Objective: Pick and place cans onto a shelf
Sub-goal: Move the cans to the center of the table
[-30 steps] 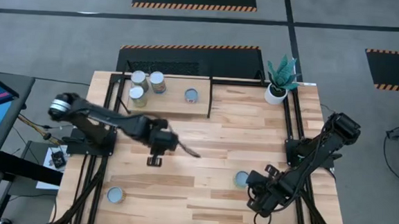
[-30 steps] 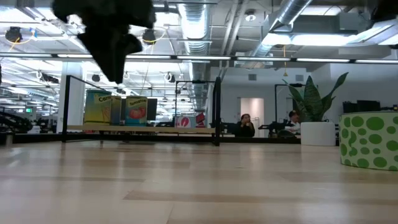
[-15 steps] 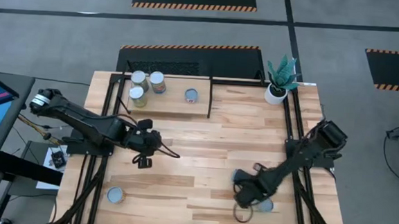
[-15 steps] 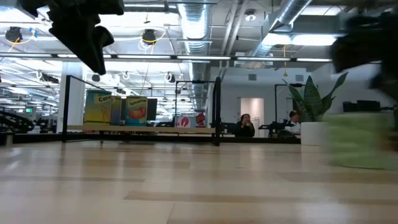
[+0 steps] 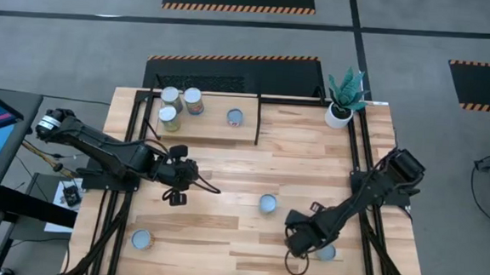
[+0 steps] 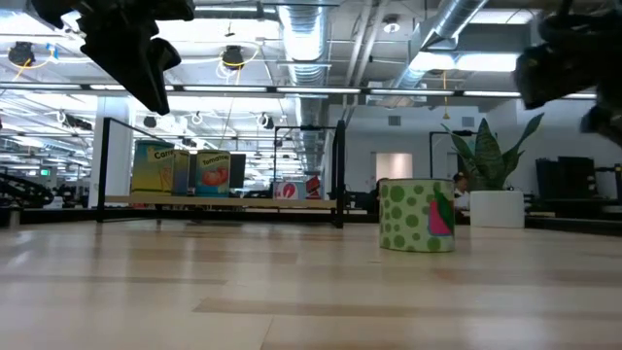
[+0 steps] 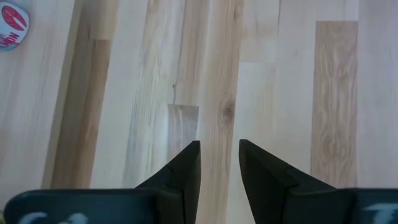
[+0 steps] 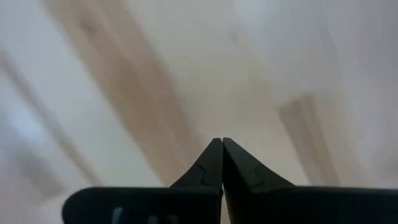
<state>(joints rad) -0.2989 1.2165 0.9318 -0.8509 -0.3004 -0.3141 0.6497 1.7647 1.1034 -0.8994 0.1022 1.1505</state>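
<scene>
- Change since the earlier frames: a green-spotted can (image 5: 267, 204) that was beside my right gripper (image 5: 300, 240) now stands alone near mid-tabletop. My right arm has lowered a little, and my left arm has stayed nearly still.
- Cans: four stand on the shelf (image 5: 245, 131): three grouped (image 5: 179, 106) at its left end and one (image 5: 234, 116) near its right. Three are on the tabletop (image 5: 295, 158): the spotted can upright, one (image 5: 142, 239) near the front-left corner, and one (image 5: 327, 252) partly hidden just beside my right gripper.
- Right jaws: closed tip to tip in the right wrist view and holding nothing.
- Left gripper (image 5: 180, 174): raised over the left half of the tabletop, jaws slightly parted and empty above bare wood.
- Risk 1: my right gripper is very near the half-hidden can; a sweep toward it with closed jaws would probably knock it toward the near edge.
- Risk 2: the spotted can stands free between both arms; a low approach by either could tip or roll it.
- Risk 3: the shelf's left end is crowded, so placing there could bump the grouped cans.
</scene>
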